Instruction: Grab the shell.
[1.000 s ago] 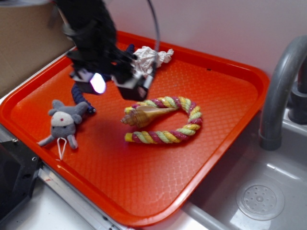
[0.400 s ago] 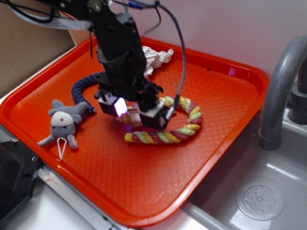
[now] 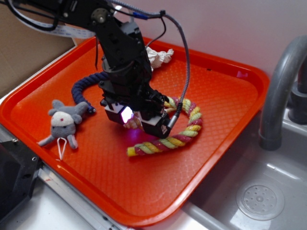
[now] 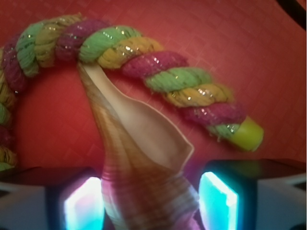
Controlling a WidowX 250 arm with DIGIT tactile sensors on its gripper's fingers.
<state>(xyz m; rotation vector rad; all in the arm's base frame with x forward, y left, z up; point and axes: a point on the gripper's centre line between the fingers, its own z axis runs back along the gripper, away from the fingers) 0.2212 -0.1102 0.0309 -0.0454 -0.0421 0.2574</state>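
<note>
Shell point(image 4: 144, 158) lay between the two lit pads point(image 4: 218, 201) of the gripper point(image 3: 135, 120), its broad whorled body down at the pads and its long pale tail running off to touch the twisted rope point(image 4: 158, 67). The wrist view showed the pads standing apart, one on each side of the body, right up against both flanks, so I judged the gripper to be closing on the shell. That placement made sense to me: the body is the fattest part and gives the pads something to bear on, whereas the tail would likely slip. From where I stood the black arm point(image 3: 120, 52) reached in from the upper left and bent sharply down, the gripper pointing nearly straight at the orange tray point(image 3: 230, 96) and hiding most of the shell. The rope curled round just beside it. A grey stuffed mouse point(image 3: 64, 122), a dark blue rope point(image 3: 86, 86) and a white cloth wad point(image 3: 159, 56) lay clear of the work.
</note>
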